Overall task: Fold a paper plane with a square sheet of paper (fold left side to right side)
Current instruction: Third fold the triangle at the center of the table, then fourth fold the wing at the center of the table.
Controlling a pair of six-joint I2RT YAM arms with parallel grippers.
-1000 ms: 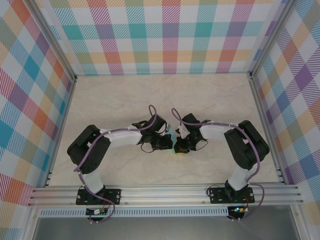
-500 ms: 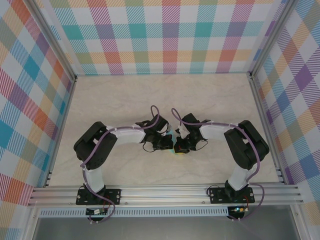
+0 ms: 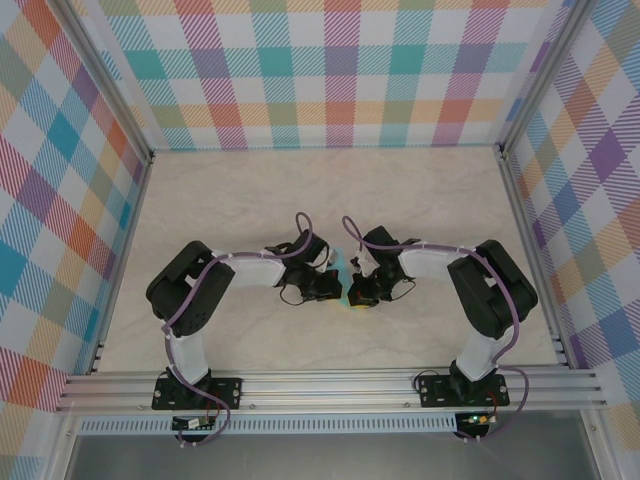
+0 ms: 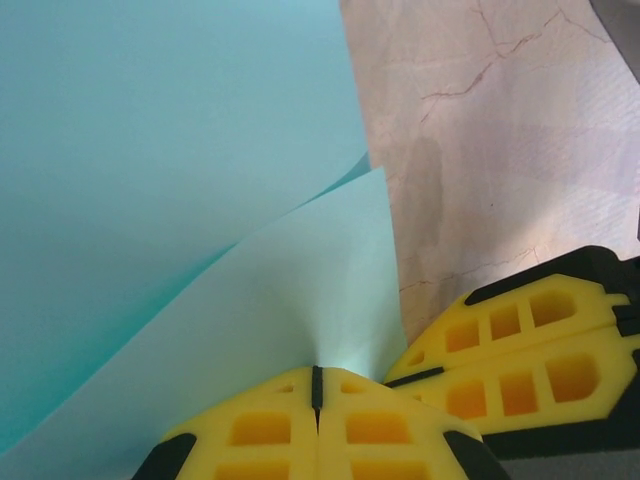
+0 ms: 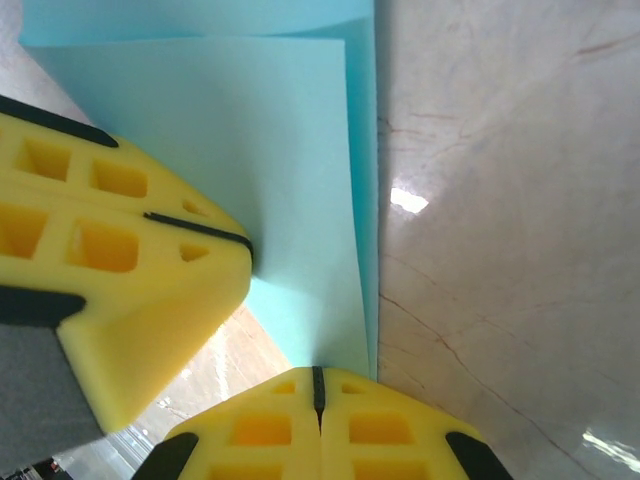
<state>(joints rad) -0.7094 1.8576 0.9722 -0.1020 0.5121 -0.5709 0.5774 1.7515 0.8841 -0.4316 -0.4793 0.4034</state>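
The turquoise square sheet of paper [image 4: 170, 180] lies doubled over on the marble table, its upper layer curving up off the lower one. In the right wrist view the sheet of paper [image 5: 290, 150] shows two layers whose right edges nearly meet. My left gripper [image 4: 317, 385] is shut on the upper layer's edge. My right gripper [image 5: 318, 385] is shut on the same edge close beside it. From above, the left gripper [image 3: 328, 289] and the right gripper [image 3: 358, 292] meet mid-table and cover most of the sheet of paper [image 3: 340, 264]. The paper plane is not formed.
The marble table [image 3: 260, 200] is walled by checked panels on three sides, with an aluminium rail [image 3: 330, 385] along the near edge. In each wrist view the other gripper's yellow fingers [image 4: 530, 340] [image 5: 110, 250] sit right beside my own.
The left arm's elbow has swung right and its gripper has edged slightly left and back with the paper. The right arm has barely moved.
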